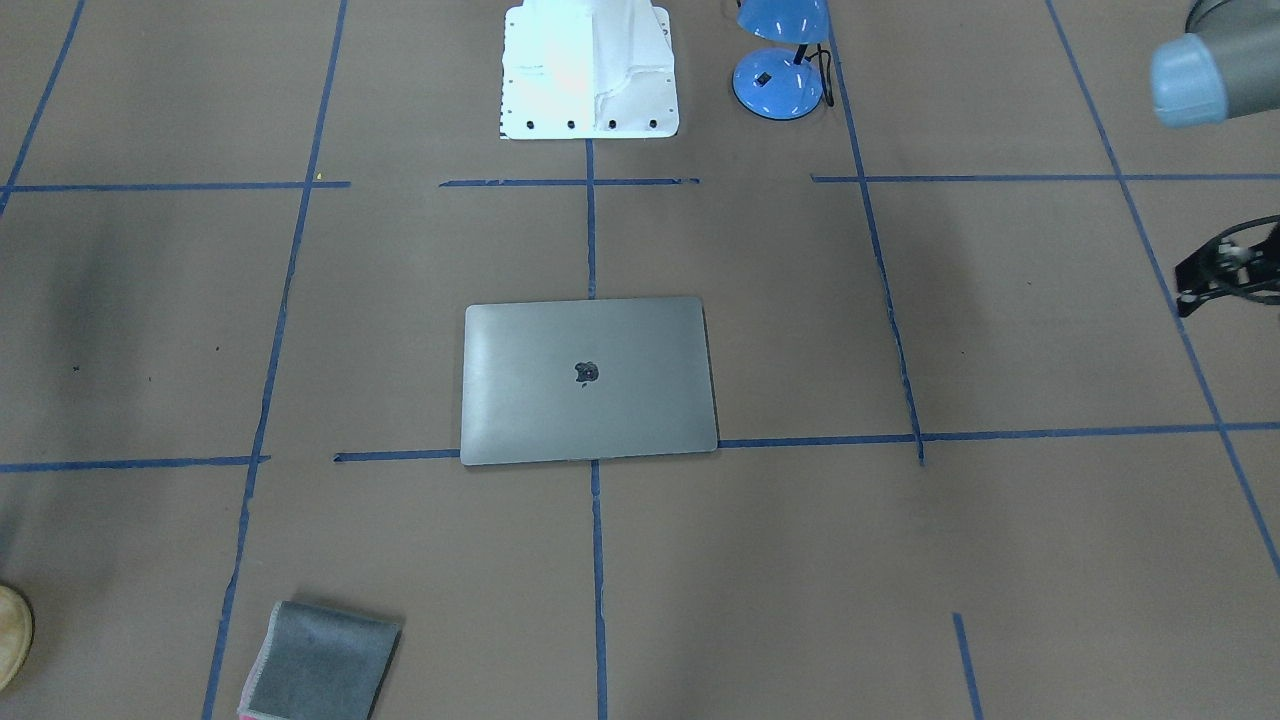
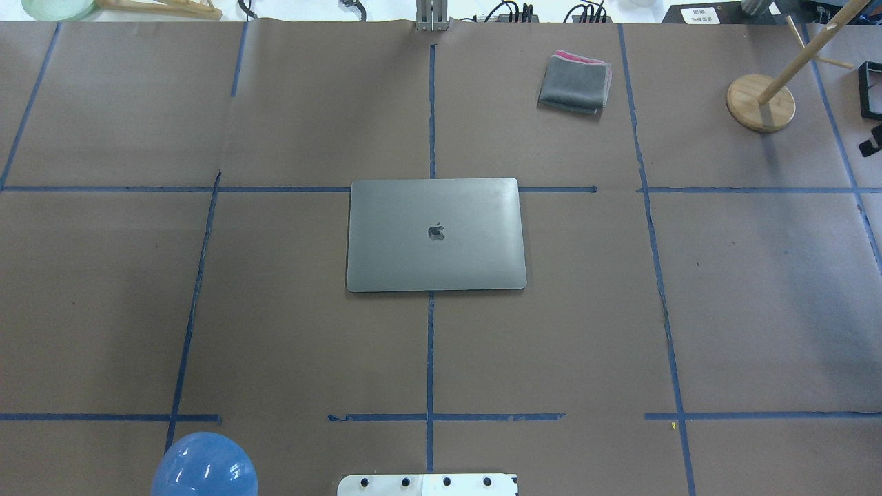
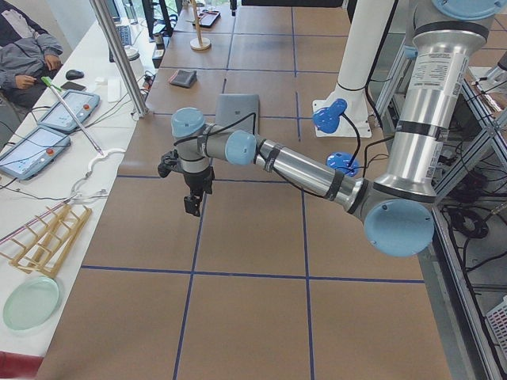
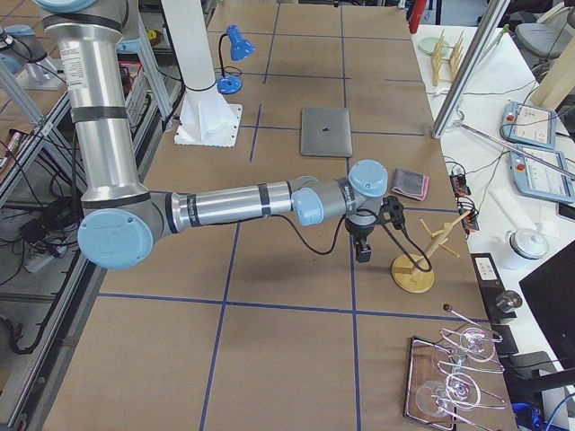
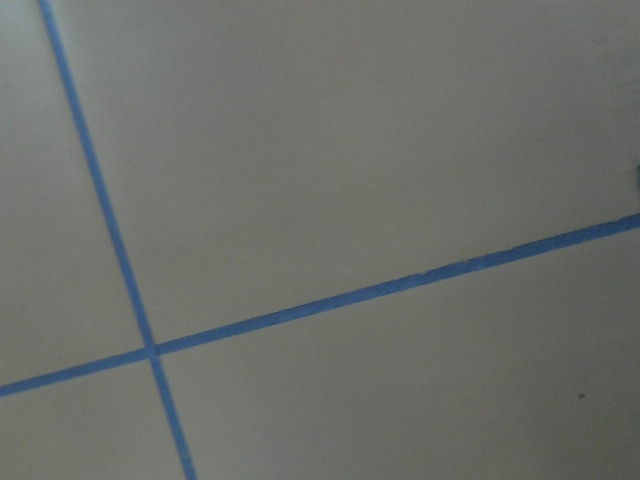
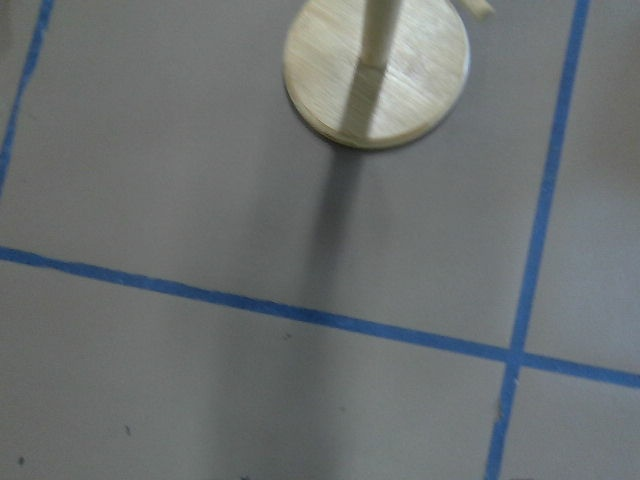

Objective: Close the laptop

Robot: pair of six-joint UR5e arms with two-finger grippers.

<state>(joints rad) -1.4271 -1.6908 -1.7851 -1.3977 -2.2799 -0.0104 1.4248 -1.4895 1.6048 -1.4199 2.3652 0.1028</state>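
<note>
The space-grey laptop (image 1: 588,400) lies flat at the table's middle with its lid down and the dark apple logo facing up; it also shows in the overhead view (image 2: 435,258) and both side views (image 3: 238,111) (image 4: 325,132). My left gripper (image 3: 192,207) hangs above bare table far to the laptop's side; only part of it shows at the front-facing view's right edge (image 1: 1215,270), and it is open. My right gripper (image 4: 363,251) hangs above the table near a wooden stand, far from the laptop; I cannot tell its state.
A folded grey cloth (image 2: 575,83) lies at the far side. A wooden stand (image 2: 760,103) is at the far right, below the right wrist camera (image 6: 378,70). A blue lamp (image 1: 780,60) stands beside the white robot base (image 1: 590,70). A tray of glasses (image 4: 458,377) sits at the right end.
</note>
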